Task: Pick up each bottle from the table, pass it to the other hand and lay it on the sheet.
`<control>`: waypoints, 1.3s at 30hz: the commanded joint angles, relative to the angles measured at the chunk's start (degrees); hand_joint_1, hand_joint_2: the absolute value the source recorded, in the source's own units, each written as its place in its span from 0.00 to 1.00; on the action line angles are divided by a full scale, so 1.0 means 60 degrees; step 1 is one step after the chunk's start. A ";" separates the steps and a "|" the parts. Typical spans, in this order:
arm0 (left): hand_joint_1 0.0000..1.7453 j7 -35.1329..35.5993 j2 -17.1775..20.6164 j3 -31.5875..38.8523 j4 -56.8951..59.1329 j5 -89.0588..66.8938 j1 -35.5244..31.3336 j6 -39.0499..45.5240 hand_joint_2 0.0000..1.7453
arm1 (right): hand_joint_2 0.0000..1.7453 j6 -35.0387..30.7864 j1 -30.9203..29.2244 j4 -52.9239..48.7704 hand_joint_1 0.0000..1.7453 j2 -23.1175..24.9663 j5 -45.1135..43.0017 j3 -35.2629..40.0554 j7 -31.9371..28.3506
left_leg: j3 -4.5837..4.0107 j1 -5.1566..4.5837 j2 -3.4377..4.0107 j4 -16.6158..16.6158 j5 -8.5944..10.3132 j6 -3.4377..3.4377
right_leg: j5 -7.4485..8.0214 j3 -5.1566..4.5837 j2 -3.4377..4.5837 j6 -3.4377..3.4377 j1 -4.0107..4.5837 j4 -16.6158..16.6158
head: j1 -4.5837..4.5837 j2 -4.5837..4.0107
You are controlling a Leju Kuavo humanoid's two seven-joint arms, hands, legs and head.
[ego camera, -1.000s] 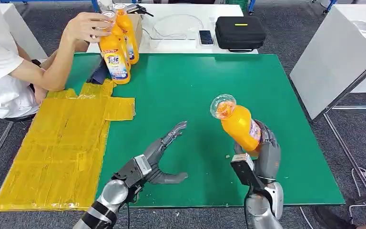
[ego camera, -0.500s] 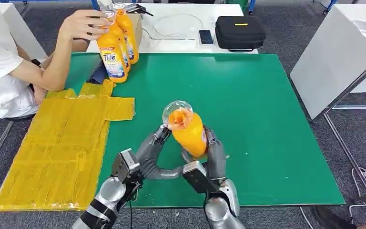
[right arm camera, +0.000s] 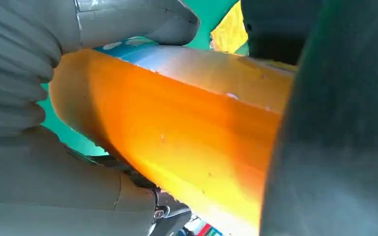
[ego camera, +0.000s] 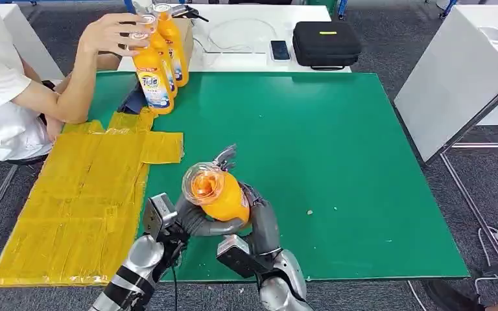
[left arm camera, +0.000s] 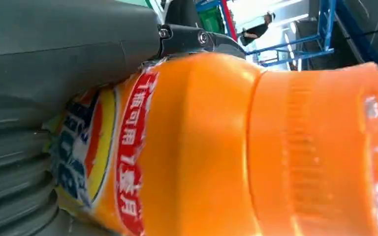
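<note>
**Handover in progress, bottle between both hands**

Orange bottle [ego camera: 219, 194] sits lower centre of the head view, above the green counter [ego camera: 337, 129], clear cap tilted toward the camera. Both hands are on it. Right hand [ego camera: 259, 220] wraps the body from the right side, its fingers [ego camera: 267, 217] curled around the lower part. Left hand [ego camera: 198, 217] cups it from the left: thumb under the body, some fingers against the side, a few fingertips poking up past the cap, so not fully closed. Left wrist view has the labelled body [left arm camera: 187, 147] pressed against the grey palm; right wrist view has the orange body [right arm camera: 177, 132] clamped between thumb and dark fingers.

Step, as I read it: the hand-to-hand pass, mid-transfer. Which hand carries the weight, cannot tell. Next move calls for the left fingers to close firm on the body, the right to let go, then a carry left to the yellow sheet [ego camera: 84, 207], left side of frame, and laying the bottle on its side.

Upper left: a person's hand [ego camera: 113, 32] holds the cap of one of the standing bottles [ego camera: 152, 74] at the counter's far edge. Black case [ego camera: 326, 44] on the white table, top centre.
</note>
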 commanded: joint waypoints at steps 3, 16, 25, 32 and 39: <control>1.00 -0.0076 -0.0210 0.0688 -0.0089 0.0978 -0.0108 -0.0033 1.00 | 1.00 -0.0230 -0.0418 0.1307 1.00 -0.0130 0.0118 0.0989 0.0004 | 0.0052 0.0017 -0.0019 0.0007 -0.0033 -0.0033 | -0.0019 0.0068 0.0010 -0.0006 0.0008 -0.0003 | 0.0000 0.0000; 1.00 -0.0161 -0.0302 0.0912 -0.0255 0.0889 0.0000 0.0494 1.00 | 1.00 -0.0349 -0.0393 0.1177 1.00 -0.0183 -0.0039 0.0870 0.0016 | 0.0028 0.0015 -0.0038 0.0003 -0.0028 -0.0037 | -0.0038 -0.0038 -0.0016 -0.0028 0.0006 -0.0002 | -0.0004 0.0004; 1.00 -0.0852 -0.0303 0.1190 -0.1351 -0.0522 0.0594 0.2973 1.00 | 1.00 -0.0604 0.0088 0.0346 0.24 -0.0130 -0.0966 0.0153 -0.0471 | 0.0050 0.0021 -0.0045 0.0015 -0.0051 -0.0048 | -0.0046 0.0014 -0.0016 -0.0022 0.0011 0.0005 | 0.0000 0.0003; 1.00 0.0446 0.0415 0.1848 -0.0713 -0.7429 0.0046 0.8961 1.00 | 1.00 -0.0255 0.1070 -0.2574 0.00 -0.0619 -0.2511 -0.0571 -0.0827 | 0.0046 0.0010 -0.0047 0.0002 -0.0043 -0.0052 | -0.0050 0.0003 -0.0016 -0.0036 0.0001 0.0007 | -0.0004 0.0004; 1.00 0.0455 -0.0437 0.4094 -0.0505 -1.1503 -0.0180 0.8961 1.00 | 1.00 -0.0576 0.1334 -0.3357 0.00 -0.0682 -0.3473 -0.1014 -0.1395 | 0.0022 0.0010 -0.0020 0.0000 -0.0033 -0.0043 | -0.0035 -0.0030 0.0004 -0.0024 0.0002 -0.0002 | 0.0000 0.0000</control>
